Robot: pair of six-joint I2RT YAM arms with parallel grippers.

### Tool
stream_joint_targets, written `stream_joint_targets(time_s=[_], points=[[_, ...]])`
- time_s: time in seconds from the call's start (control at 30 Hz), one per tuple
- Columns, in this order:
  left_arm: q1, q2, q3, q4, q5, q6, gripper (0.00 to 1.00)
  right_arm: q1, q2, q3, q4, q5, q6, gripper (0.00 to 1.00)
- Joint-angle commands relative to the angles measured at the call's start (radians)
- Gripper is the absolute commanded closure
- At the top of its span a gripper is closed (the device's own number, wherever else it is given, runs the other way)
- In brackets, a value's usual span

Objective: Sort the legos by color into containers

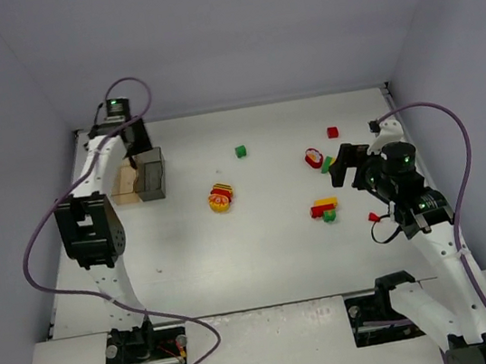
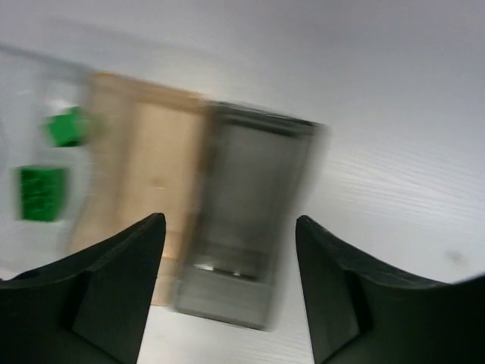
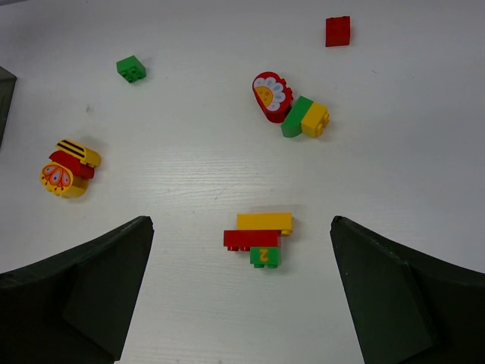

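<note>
The containers stand at the far left: a clear box [image 2: 30, 98] with two green legos [image 2: 42, 193] in it, a tan box [image 2: 144, 174] and a dark grey box [image 2: 250, 220]. My left gripper [image 2: 229, 220] hovers open over the grey box [image 1: 151, 176], with nothing between its jaws. My right gripper [image 3: 241, 221] is open above a yellow-red-green clump [image 3: 260, 236] and is not touching it. Loose legos on the table are a green brick [image 1: 241, 151], a red brick [image 1: 333, 132], a red flower piece with green and yellow bricks [image 1: 317, 160], and a yellow-red clump [image 1: 221, 198].
The left arm's elbow [image 1: 90, 228] hangs over the table's left side, its cable looping beside it. Walls close the table on the left, back and right. The left wrist view is blurred.
</note>
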Motion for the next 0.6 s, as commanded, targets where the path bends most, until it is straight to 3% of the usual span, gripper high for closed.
stream_joint_targets(time_s=[0.0,0.07,0.2,0.3,0.57], points=[[-0.219,-0.067,0.042,0.069,0.006,-0.079,0.35,0.006,0.007,0.009,0.053,0.011,-0.002,0.0],[-0.283,-0.041,0.084,0.078,-0.006,-0.115,0.28,0.005,0.013,0.016,0.051,0.015,-0.001,0.0],[-0.423,0.117,0.219,0.077,-0.038,-0.149,0.23,0.006,0.029,0.036,0.051,0.013,-0.002,0.0],[-0.477,0.232,0.351,0.056,-0.032,-0.188,0.22,0.006,0.044,0.056,0.051,0.013,-0.012,0.0],[-0.532,0.398,0.453,0.127,-0.083,-0.211,0.22,0.006,0.032,0.066,0.045,0.01,-0.01,0.0]])
